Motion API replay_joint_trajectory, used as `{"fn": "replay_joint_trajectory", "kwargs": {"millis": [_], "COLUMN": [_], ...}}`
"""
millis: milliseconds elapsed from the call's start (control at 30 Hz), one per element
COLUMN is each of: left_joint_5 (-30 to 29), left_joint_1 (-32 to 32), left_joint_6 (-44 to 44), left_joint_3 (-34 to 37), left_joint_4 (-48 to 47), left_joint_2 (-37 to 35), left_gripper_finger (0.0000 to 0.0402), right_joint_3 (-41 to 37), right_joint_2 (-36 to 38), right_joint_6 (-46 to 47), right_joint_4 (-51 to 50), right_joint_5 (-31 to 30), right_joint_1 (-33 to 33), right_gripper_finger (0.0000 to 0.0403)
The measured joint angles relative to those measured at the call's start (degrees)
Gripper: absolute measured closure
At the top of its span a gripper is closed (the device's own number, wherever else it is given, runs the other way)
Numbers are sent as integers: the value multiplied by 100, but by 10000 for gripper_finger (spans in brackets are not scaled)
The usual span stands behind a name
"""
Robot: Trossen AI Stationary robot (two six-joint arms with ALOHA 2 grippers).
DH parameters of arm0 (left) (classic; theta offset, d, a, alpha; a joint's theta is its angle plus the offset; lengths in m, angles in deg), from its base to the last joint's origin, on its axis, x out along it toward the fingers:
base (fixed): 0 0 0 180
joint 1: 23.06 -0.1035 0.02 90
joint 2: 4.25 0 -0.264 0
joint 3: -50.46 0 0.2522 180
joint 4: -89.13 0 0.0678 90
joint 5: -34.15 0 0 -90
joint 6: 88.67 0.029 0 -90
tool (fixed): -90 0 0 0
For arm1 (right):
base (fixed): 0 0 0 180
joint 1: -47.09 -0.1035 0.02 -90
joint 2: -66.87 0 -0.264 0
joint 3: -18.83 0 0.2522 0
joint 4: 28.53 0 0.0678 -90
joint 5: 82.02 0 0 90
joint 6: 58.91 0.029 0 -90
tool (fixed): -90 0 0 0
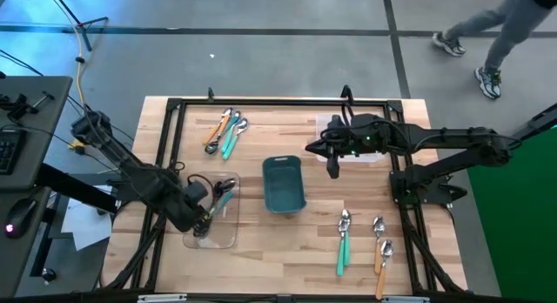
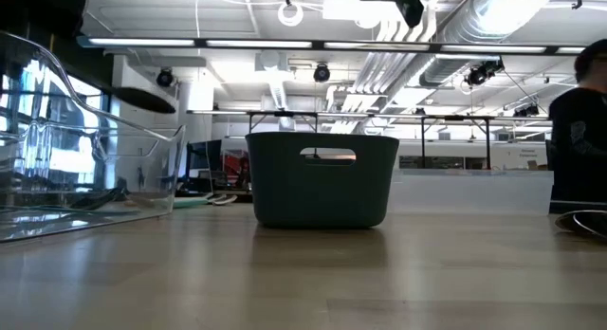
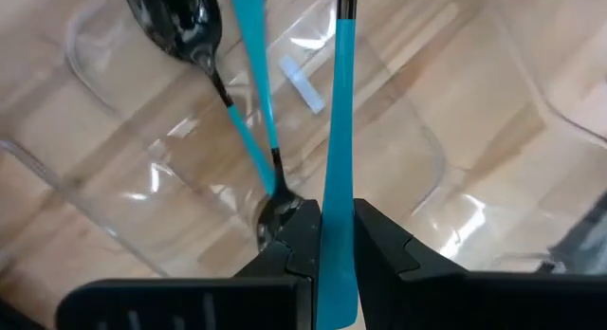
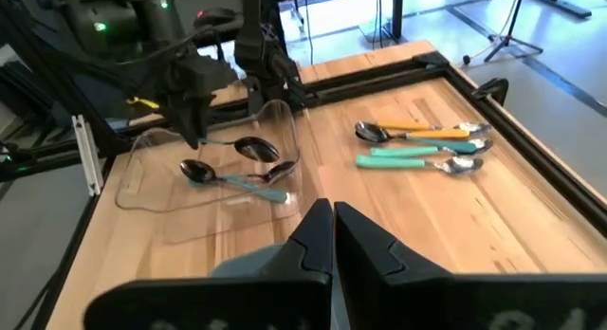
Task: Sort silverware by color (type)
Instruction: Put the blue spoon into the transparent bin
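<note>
On the near right of the worktop [image 1: 287,251] lie four loose spoons [image 1: 364,242], teal and orange handled. At the near left, the left tool [image 3: 338,245] is clamped on the thin handle of a teal spoon [image 3: 338,131] over a clear tray [image 1: 211,218] that holds more teal spoons. Beyond the teal bin [image 1: 283,183], the right tool [image 1: 332,170] hangs shut and empty, and further spoons [image 1: 225,131] lie far left; these look light, stiff and slippery, best pinched mid-handle.

Teal rectangular plastic bin [image 1: 284,184] with handle cutout, mid-table. Clear plastic tray [image 1: 228,229] near left edge. Light wooden tabletop [image 1: 287,251] inside black metal frame [image 1: 261,103]. Person [image 1: 500,29] walking on grey floor beyond.
</note>
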State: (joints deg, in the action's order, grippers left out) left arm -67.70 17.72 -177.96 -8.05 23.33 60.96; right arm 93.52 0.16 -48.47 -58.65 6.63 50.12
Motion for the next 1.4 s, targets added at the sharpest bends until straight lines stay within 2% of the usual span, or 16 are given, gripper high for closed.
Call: {"fn": "replay_joint_trajectory", "kwargs": {"millis": [133, 467, 767, 1033, 1400], "left_joint_5": [347, 530, 714, 865, 1012], "left_joint_1": [0, -260, -798, -956, -975], "left_joint_6": [-464, -493, 212, 395, 412], "left_joint_3": [0, 2, 2, 2, 2], "left_joint_4": [-66, -18, 427, 494, 589], "left_joint_2": [352, 1086, 1517, 1822, 2055], "left_gripper_finger": [377, 377, 377, 377, 315], "right_joint_3": [0, 0, 0, 0, 0], "right_joint_2": [-3, -3, -3, -3, -3], "right_joint_6": [0, 0, 0, 0, 0], "right_joint_4": [-102, -133, -151, -184, -190], "right_joint_5": [0, 1, 2, 2, 4], "right_joint_1": [0, 0, 0, 0, 0], "right_gripper_finger": [403, 403, 403, 403, 403]}}
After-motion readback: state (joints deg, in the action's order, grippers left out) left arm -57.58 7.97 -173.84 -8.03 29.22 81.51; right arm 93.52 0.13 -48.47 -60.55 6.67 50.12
